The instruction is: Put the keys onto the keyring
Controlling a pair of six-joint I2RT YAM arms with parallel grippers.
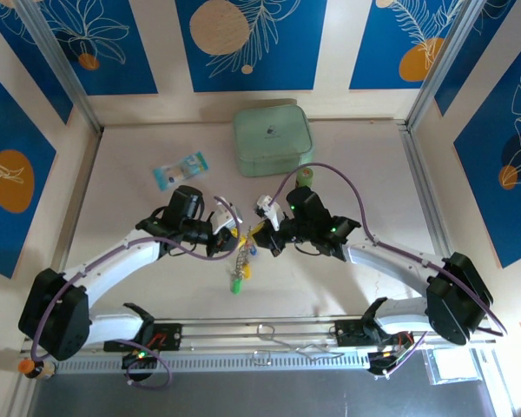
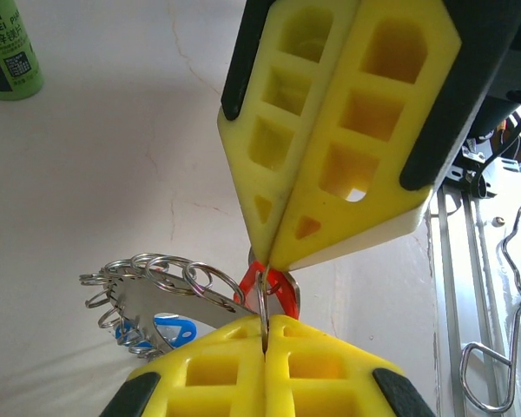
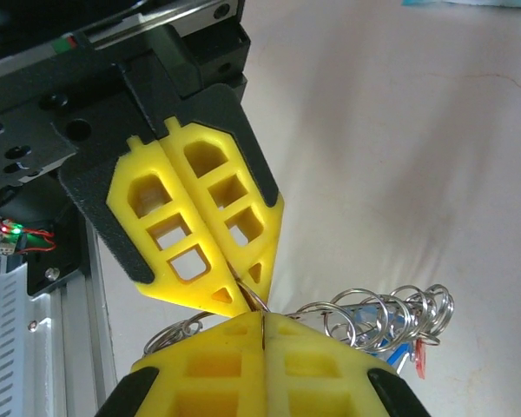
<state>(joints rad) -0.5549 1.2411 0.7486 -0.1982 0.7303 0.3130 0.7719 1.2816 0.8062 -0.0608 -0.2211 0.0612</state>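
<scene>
Both grippers meet tip to tip above the table's middle. My left gripper (image 2: 267,323) is shut on a thin silvery small ring (image 2: 262,291), seen edge-on. My right gripper (image 2: 265,252) is shut on the top of that same ring. A red key head (image 2: 282,287) sits just behind it; whether either gripper also pinches it I cannot tell. The keyring (image 2: 143,291), a flat metal strip lined with small rings, hangs off to the left with a blue key (image 2: 165,330) under it. From above, the keyring (image 1: 241,254) dangles below the grippers with green and yellow keys (image 1: 239,276).
A mint-green square case (image 1: 272,139) stands at the back, with a green bottle (image 1: 305,176) right behind my right arm. A blue-and-white packet (image 1: 180,170) lies at the back left. Metal rails and wire hooks (image 1: 278,343) run along the near edge.
</scene>
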